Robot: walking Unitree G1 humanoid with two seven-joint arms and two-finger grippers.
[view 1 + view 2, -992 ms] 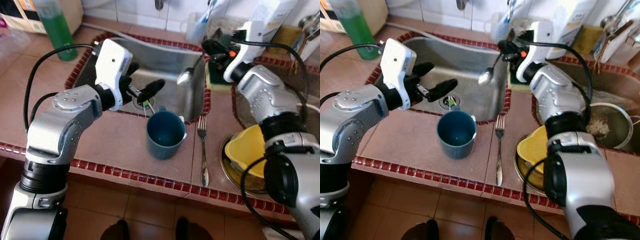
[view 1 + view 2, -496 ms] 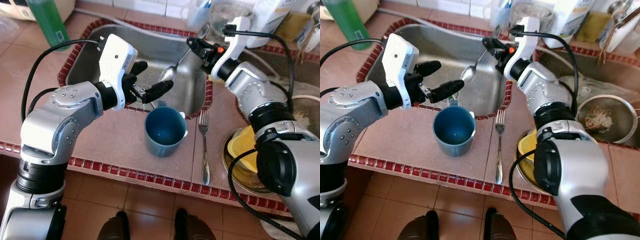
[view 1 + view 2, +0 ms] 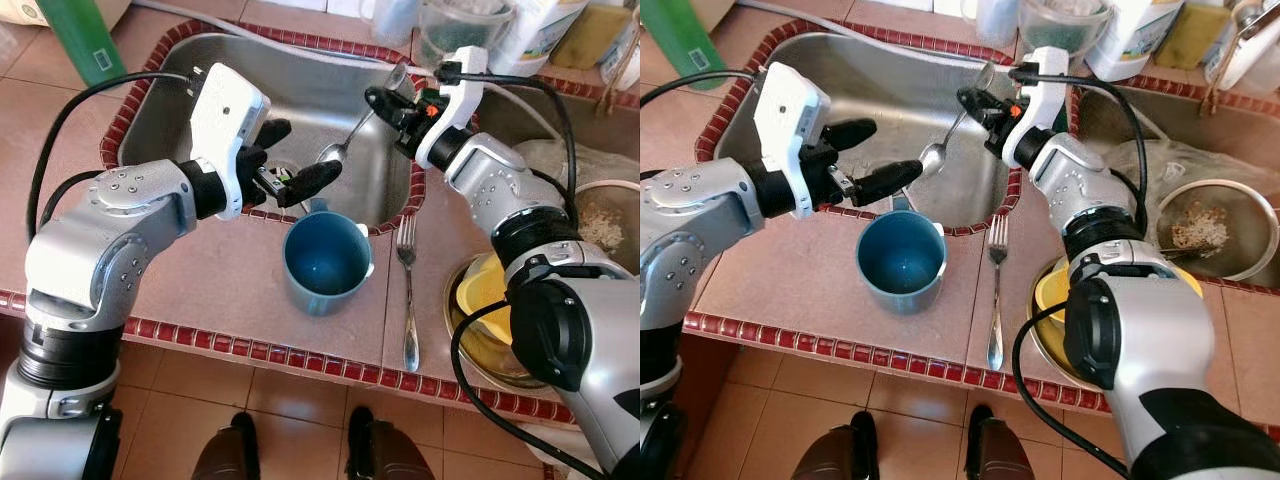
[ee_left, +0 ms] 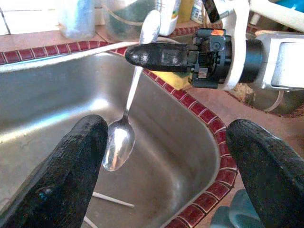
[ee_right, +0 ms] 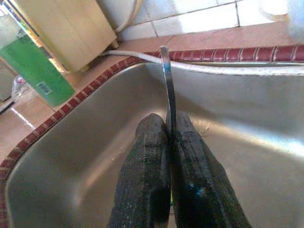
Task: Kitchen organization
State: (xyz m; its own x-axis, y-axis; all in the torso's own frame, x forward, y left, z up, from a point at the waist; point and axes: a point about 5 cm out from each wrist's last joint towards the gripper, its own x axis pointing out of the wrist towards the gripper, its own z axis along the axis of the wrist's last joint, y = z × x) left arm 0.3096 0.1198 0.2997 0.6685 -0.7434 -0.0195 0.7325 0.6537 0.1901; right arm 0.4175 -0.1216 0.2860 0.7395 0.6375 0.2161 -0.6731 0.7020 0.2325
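Note:
A metal spoon (image 3: 345, 138) hangs bowl-down over the steel sink (image 3: 180, 90), with my right gripper (image 3: 382, 102) shut on its handle. The spoon (image 4: 124, 128) shows between the left fingers in the left wrist view, and its handle (image 5: 168, 95) rises between the closed right fingers. My left gripper (image 3: 297, 160) is open, held over the sink's near rim just above a blue mug (image 3: 325, 262). The mug stands upright on the tiled counter. A fork (image 3: 407, 295) lies to the right of the mug.
A yellow bowl (image 3: 490, 295) sits in a metal dish at the right. A strainer with food scraps (image 3: 1205, 225) lies in the second basin. A green bottle (image 3: 85, 40) stands at the back left; containers (image 3: 455, 25) line the back edge. A person's shoes (image 3: 235, 450) are below.
The right gripper has brought the spoon lower and nearer the left gripper and mug. The camera has tilted down slightly; the left gripper stays open above the mug.

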